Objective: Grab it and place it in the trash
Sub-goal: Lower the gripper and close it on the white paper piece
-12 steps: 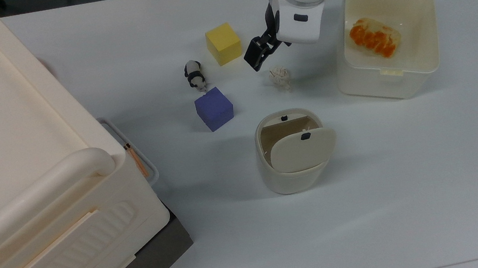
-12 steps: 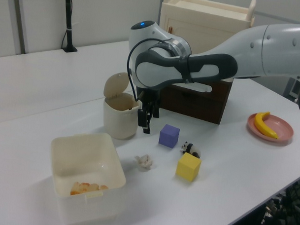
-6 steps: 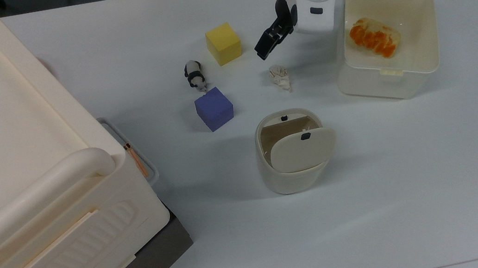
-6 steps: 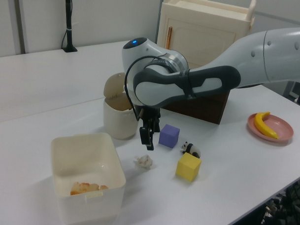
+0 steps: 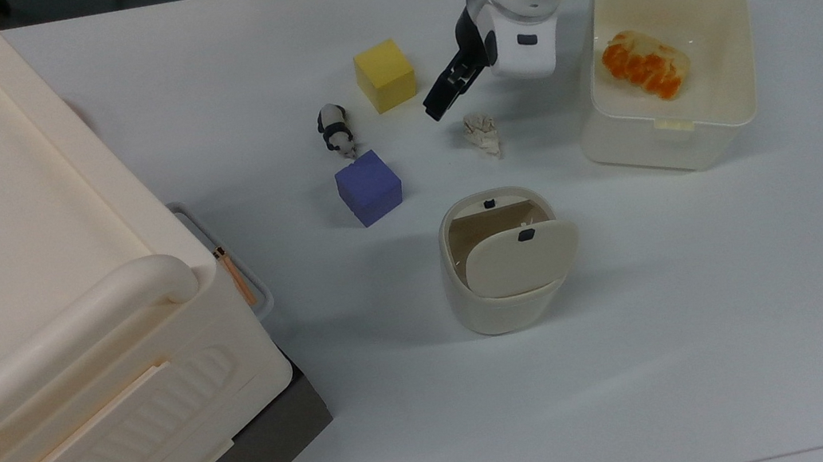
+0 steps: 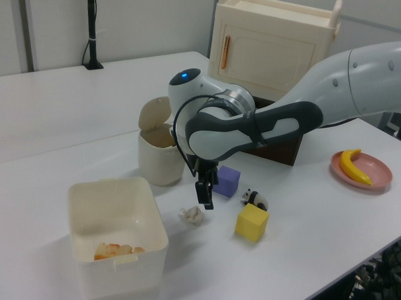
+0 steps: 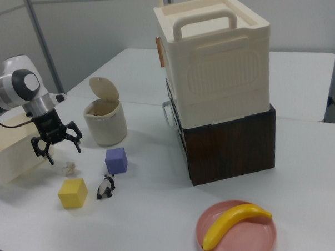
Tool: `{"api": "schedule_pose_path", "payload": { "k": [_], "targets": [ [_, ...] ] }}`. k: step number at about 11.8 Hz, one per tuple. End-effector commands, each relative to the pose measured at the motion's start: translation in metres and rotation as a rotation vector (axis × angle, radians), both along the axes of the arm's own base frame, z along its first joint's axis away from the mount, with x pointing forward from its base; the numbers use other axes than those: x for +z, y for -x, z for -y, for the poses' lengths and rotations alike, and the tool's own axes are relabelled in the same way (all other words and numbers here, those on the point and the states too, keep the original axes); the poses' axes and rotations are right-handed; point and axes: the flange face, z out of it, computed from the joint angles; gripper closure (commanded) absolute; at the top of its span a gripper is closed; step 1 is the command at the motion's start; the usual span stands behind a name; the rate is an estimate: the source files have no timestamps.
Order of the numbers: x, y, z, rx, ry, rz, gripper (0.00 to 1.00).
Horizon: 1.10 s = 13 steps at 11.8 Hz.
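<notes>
Your claw hangs above the table with its two fingers spread wide apart and nothing between them; the right view shows the spread most plainly. The wad of paper lies on the table surface just below the fingertips, untouched. In the top view your claw sits just up and to the top view's left of the wad; in the left view your claw is directly above and slightly to the left view's right of the wad.

Working outward from your claw: the yellow cube stands near it on the top view's left. The cream tub stands on the top view's right, holding an orange-and-white item. The panda figurine and the purple cube sit farther toward the top view's left.

The trash bin stands below your claw in the top view, well apart from it, flap lid tilted and the mouth partly uncovered. Farthest out stands the large cream box with handle
</notes>
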Motion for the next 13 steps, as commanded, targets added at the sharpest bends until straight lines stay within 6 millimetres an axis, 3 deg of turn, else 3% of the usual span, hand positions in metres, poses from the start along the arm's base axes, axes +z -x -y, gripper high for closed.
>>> {"api": "schedule_pose_path", "payload": {
  "k": [1, 3, 8, 13],
  "targets": [
    [0.000, 0.002, 0.016, 0.095, -0.008, -0.011, 0.00],
    [0.004, -0.005, 0.010, 0.097, -0.051, 0.060, 0.00],
    [-0.014, -0.011, -0.003, 0.111, -0.099, 0.127, 0.00],
    [-0.038, 0.014, -0.027, 0.176, -0.113, 0.106, 0.00]
  ]
}}
